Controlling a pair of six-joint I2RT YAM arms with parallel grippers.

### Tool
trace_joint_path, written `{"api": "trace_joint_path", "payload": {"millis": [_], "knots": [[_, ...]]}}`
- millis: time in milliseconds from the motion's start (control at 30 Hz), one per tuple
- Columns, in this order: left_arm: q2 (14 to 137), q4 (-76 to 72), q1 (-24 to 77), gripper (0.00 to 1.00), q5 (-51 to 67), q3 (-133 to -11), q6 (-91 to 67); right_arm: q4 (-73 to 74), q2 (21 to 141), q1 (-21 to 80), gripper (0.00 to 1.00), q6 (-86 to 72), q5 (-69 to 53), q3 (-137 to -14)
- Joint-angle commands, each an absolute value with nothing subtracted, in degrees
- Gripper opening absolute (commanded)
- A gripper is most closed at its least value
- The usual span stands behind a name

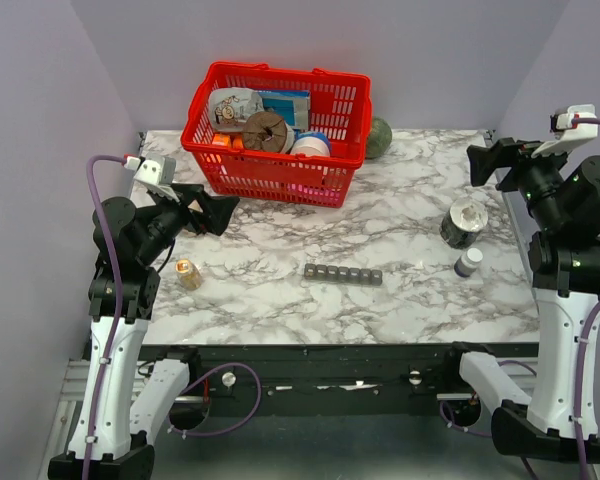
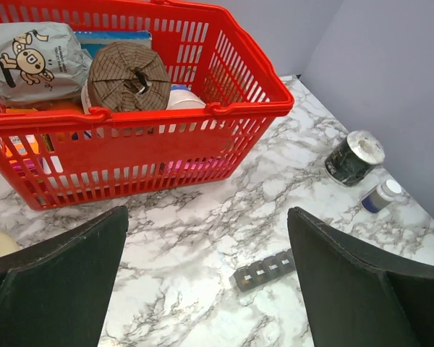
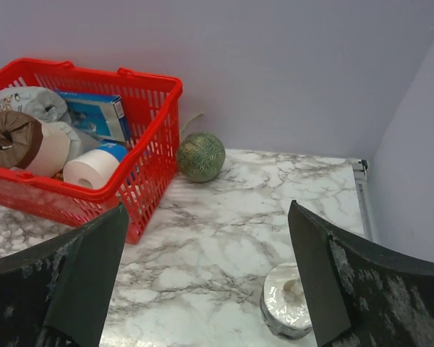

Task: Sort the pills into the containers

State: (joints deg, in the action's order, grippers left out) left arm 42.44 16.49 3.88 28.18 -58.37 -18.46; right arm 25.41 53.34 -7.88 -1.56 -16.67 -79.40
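The containers are a narrow dark grey strip of small lidded compartments (image 1: 342, 274) lying on the marble table near the middle front. It also shows in the left wrist view (image 2: 264, 270), partly behind my right finger. A small amber bottle with a gold cap (image 1: 188, 273) stands front left. A small bottle with a white cap (image 1: 468, 262) stands at right, also in the left wrist view (image 2: 381, 195). My left gripper (image 1: 220, 213) is open and empty, raised at left. My right gripper (image 1: 483, 163) is open and empty, raised at right. No loose pills show.
A red basket (image 1: 276, 172) full of goods stands at the back. A dark can with a silvery top (image 1: 464, 222) stands at right, seen too in the right wrist view (image 3: 288, 309). A green ball (image 1: 379, 138) lies to the right of the basket.
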Motion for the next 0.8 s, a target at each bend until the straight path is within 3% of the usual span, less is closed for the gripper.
{"api": "trace_joint_path", "payload": {"millis": [0,100,333,433,567,767], "knots": [[41.4,18.54,4.13,0.99,28.66,-57.92,-17.49,26.54,54.23,-7.91,1.0,-3.08,-19.85,-78.84],[40.87,18.9,4.22,0.99,28.04,-57.22,-17.14,26.63,53.97,-7.91,1.0,2.61,-27.22,-77.17],[40.87,19.6,4.22,0.99,27.86,-56.25,-17.05,31.9,54.23,-8.0,1.0,18.71,-59.54,-72.17],[40.69,19.34,4.22,0.99,28.3,-55.29,-17.4,35.14,54.67,-7.65,1.0,24.59,-66.07,-69.71],[40.69,18.55,4.22,0.99,29.97,-53.97,-18.36,42.42,54.58,-3.88,1.0,37.84,-62.07,-68.2],[41.39,16.7,4.22,0.99,33.13,-52.3,-19.77,40.27,54.14,3.07,1.0,35.44,-52.38,-64.78]]}}
